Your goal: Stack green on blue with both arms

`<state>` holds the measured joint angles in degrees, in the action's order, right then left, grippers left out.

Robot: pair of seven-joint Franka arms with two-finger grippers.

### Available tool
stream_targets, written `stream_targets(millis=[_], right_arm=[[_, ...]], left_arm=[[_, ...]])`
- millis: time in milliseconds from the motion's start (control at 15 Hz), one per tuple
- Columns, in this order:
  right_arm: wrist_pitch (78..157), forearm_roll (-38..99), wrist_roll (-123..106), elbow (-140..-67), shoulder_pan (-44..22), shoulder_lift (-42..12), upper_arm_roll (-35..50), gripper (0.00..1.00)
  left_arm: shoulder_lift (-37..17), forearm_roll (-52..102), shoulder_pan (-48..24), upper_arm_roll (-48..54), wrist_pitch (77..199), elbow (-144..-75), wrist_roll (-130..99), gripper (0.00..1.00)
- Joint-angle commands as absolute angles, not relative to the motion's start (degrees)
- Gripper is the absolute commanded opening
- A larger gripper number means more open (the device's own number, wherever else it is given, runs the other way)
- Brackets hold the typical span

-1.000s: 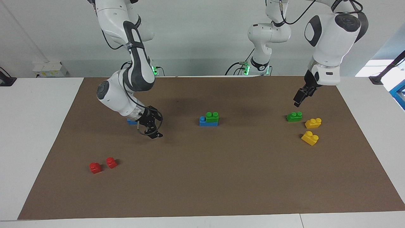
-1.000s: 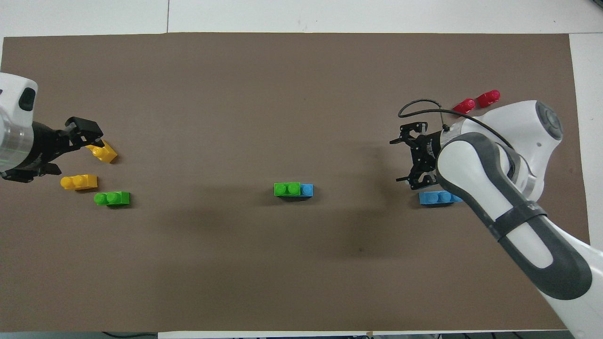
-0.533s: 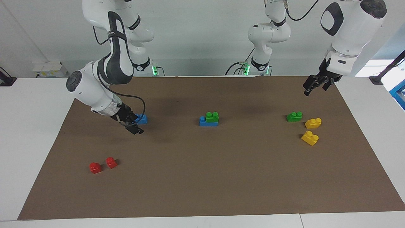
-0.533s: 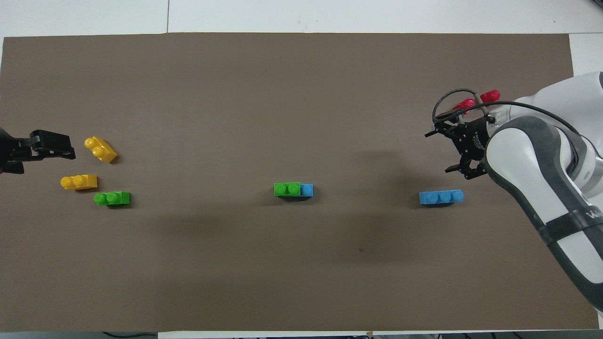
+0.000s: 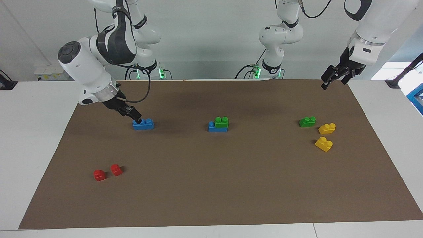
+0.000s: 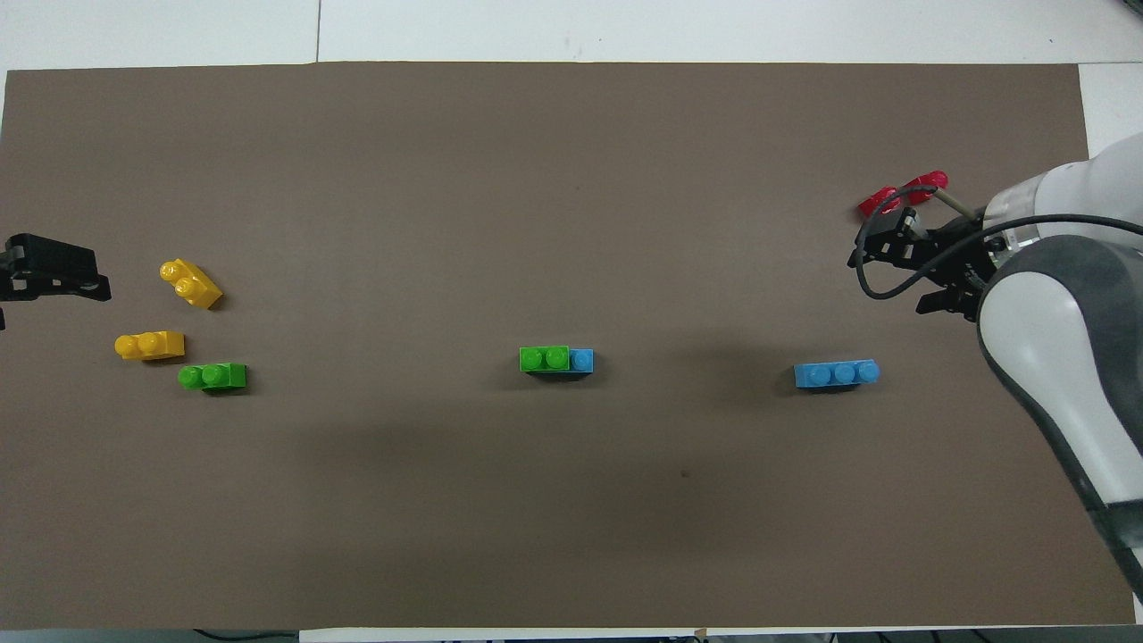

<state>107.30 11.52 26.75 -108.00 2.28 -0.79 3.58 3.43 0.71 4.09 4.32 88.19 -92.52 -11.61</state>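
A green brick [image 5: 221,121] sits stacked on a blue brick [image 5: 213,127] at the middle of the mat; the stack also shows in the overhead view [image 6: 545,358]. A second blue brick [image 5: 143,124] [image 6: 837,372] lies alone toward the right arm's end. My right gripper [image 5: 135,117] [image 6: 893,277] hangs open and empty beside that brick's outer end, apart from it. A second green brick [image 5: 307,121] [image 6: 212,376] lies alone toward the left arm's end. My left gripper [image 5: 332,79] [image 6: 54,272] is open and empty, raised over the mat's edge there.
Two yellow bricks [image 5: 327,128] [image 5: 324,144] lie beside the loose green brick, farther from the robots. Two small red bricks [image 5: 99,175] [image 5: 116,169] lie toward the right arm's end, farther from the robots than the loose blue brick. A brown mat [image 5: 211,185] covers the table.
My right gripper has swung from over the mat toward the right arm's end, uncovering the loose blue brick. My left gripper has risen and drawn back.
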Motion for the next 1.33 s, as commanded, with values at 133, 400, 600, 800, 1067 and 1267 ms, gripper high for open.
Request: stream_targets(millis=[133,400,600,800,1067,1267], right_arm=[[98.3,4.0,15.9,-105.3,2.5,6.5,4.1,1.00],[93.1,3.4,9.2,-104.8,2.5,11.2,4.0,1.00],[92.5,1.8,4.8,-103.5,2.6,12.0,4.1,1.00],[92.5,-0.1,3.6,-100.6,3.0,9.8,4.2,1.00],[90.9,-0.2,3.6,-96.3,3.3,5.7,4.0,1.00],[91.0,-0.4,3.6,-95.3,3.9,4.7,4.0,1.00]], left_arm=[[0.8,1.2,3.6,5.1,85.1,-88.5,-10.4,1.00],[-0.9,1.3,3.4,5.2,80.1,-84.4,-10.3,1.00],[-0.8,1.1,2.8,4.8,81.7,-84.5,-9.8,1.00],[-0.7,1.6,3.1,4.9,83.8,-85.9,-8.2,1.00],[-0.6,1.7,3.6,5.2,83.8,-85.9,-5.4,1.00],[-0.4,1.8,3.7,5.1,83.7,-86.0,-5.4,1.00]])
